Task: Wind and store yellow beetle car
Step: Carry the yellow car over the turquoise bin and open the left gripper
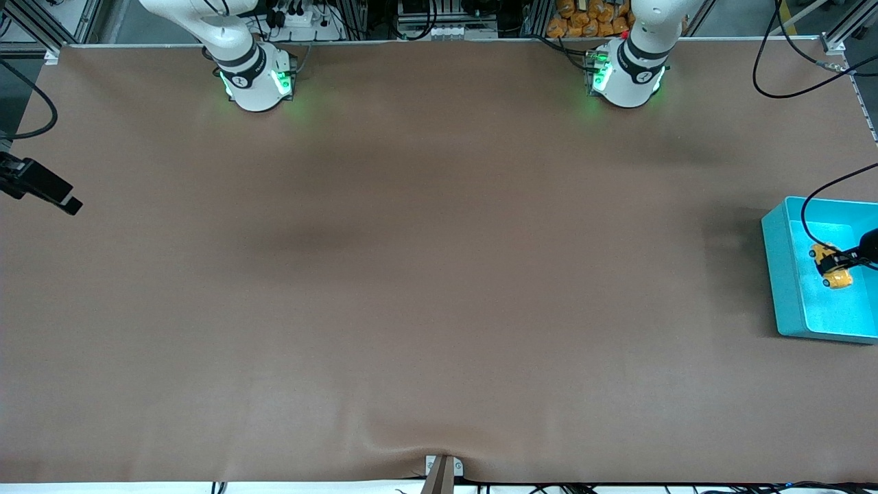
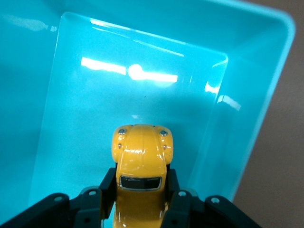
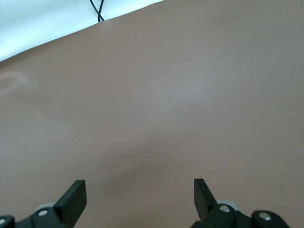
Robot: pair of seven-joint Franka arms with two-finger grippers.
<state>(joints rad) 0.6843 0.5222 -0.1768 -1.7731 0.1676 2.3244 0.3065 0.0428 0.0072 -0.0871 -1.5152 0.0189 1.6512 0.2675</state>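
Note:
The yellow beetle car (image 1: 831,266) is a tiny rounded yellow toy with a dark window. My left gripper (image 1: 838,261) is shut on it inside the teal bin (image 1: 772,274), at the left arm's end of the table. In the left wrist view the car (image 2: 141,152) sticks out nose-first between the black fingers (image 2: 108,183), over the bin's glossy floor (image 2: 118,95). Whether its wheels touch the floor I cannot tell. My right gripper (image 1: 65,201) hangs open over bare table at the right arm's end, and the right wrist view shows nothing between its fingers (image 3: 76,194).
The brown mat (image 1: 425,274) covers the whole table. A black cable (image 1: 816,199) loops over the bin toward the left arm. The table's white front edge (image 3: 42,23) and a cable show in the right wrist view.

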